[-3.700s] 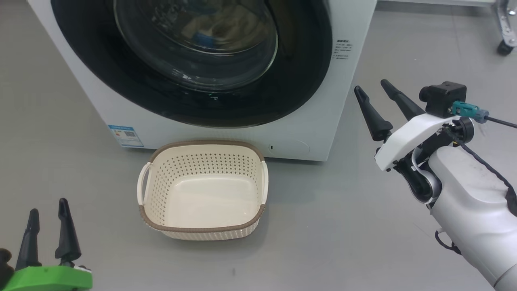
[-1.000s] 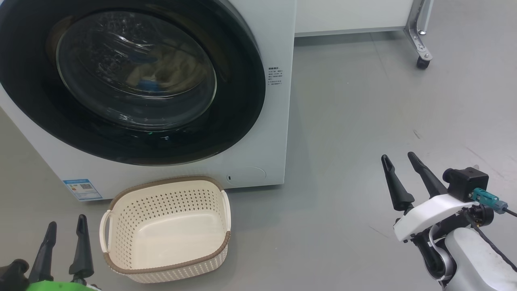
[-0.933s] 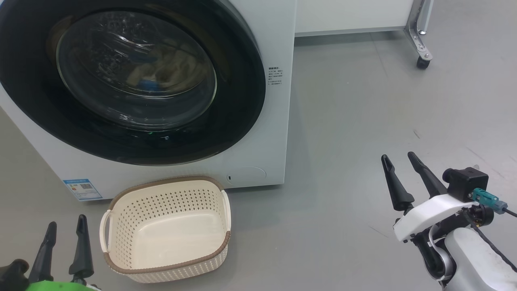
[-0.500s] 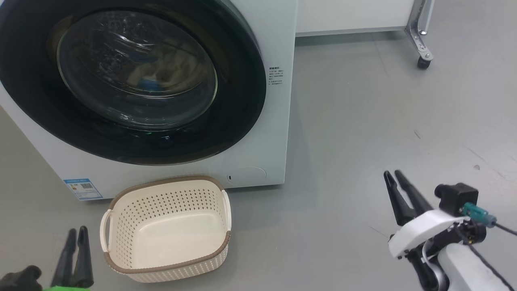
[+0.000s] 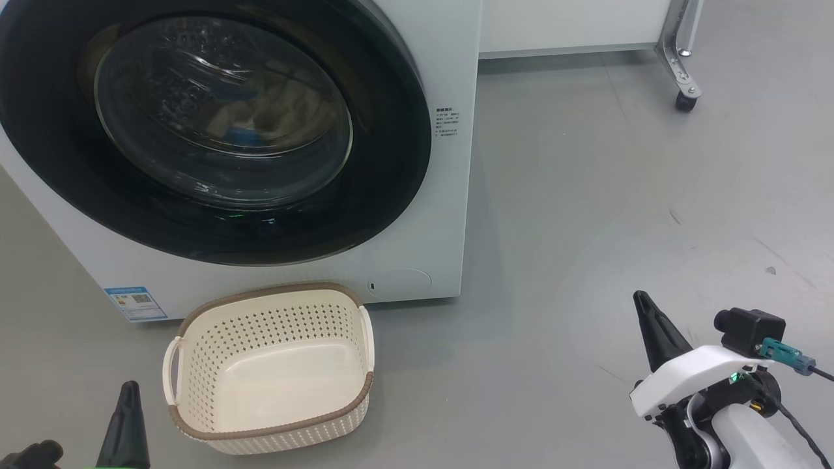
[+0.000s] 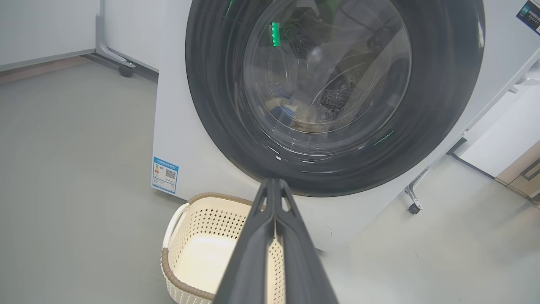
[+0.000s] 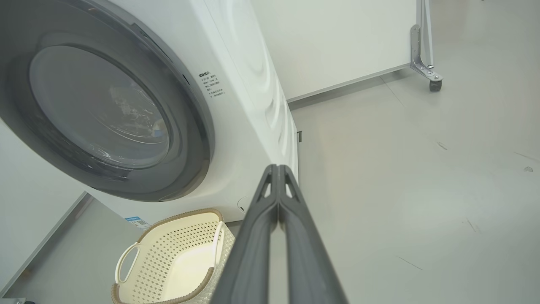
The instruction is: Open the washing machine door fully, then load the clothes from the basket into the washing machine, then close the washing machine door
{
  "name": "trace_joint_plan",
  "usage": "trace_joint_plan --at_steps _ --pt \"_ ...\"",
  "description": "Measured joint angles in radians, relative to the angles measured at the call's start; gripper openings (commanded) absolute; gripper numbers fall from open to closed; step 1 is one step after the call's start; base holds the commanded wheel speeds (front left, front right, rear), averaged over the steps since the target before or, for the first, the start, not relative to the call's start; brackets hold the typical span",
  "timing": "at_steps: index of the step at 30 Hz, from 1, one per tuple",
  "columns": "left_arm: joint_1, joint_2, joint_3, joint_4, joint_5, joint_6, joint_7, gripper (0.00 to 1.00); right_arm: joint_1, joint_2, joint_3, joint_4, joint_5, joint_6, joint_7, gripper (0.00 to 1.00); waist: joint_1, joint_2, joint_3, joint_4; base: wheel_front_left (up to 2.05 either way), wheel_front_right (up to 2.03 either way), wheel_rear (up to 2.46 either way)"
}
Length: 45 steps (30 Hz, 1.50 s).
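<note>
The white washing machine (image 5: 417, 215) stands at the upper left, its round black door (image 5: 365, 195) closed flat against the front. Through the glass window I make out cream and blue clothes (image 5: 260, 120) inside the drum. The cream basket (image 5: 270, 368) with a brown rim sits on the floor below the door and holds nothing. My left gripper (image 5: 128, 391) is shut at the lower left, beside the basket's left handle, gripping nothing. My right gripper (image 5: 642, 299) is shut at the lower right, well apart from the machine. In both wrist views the fingers (image 6: 274, 219) (image 7: 276, 211) press together.
Grey floor spreads to the right of the machine. A white panel on a metal leg with a caster (image 5: 684, 101) stands at the back right. A blue label sticker (image 5: 133, 303) marks the machine's lower left corner.
Both grippers have closed from wide open to shut and dropped lower in the head view. The door, basket and machine have stayed put.
</note>
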Motion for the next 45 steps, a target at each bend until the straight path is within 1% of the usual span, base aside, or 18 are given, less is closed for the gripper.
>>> trace_joint_plan --at_steps 21,31,45 --pt "-0.004 -0.033 0.047 0.000 -0.219 0.001 0.075 0.00 0.005 0.049 -0.120 -0.030 0.198 0.000 0.073 0.00 0.0000 0.0000 0.000 0.007 0.00 0.00 0.00" --pt "-0.008 -0.053 0.067 0.000 -0.314 0.010 0.111 0.00 0.012 0.067 -0.177 -0.045 0.294 -0.001 0.112 0.00 0.0000 0.0000 0.001 0.010 0.00 0.00 0.00" --pt "-0.027 -0.070 0.101 0.000 -0.476 0.012 0.164 0.00 0.018 0.100 -0.263 -0.070 0.437 -0.003 0.164 0.00 0.0000 0.0001 0.001 0.015 0.00 0.00 0.00"
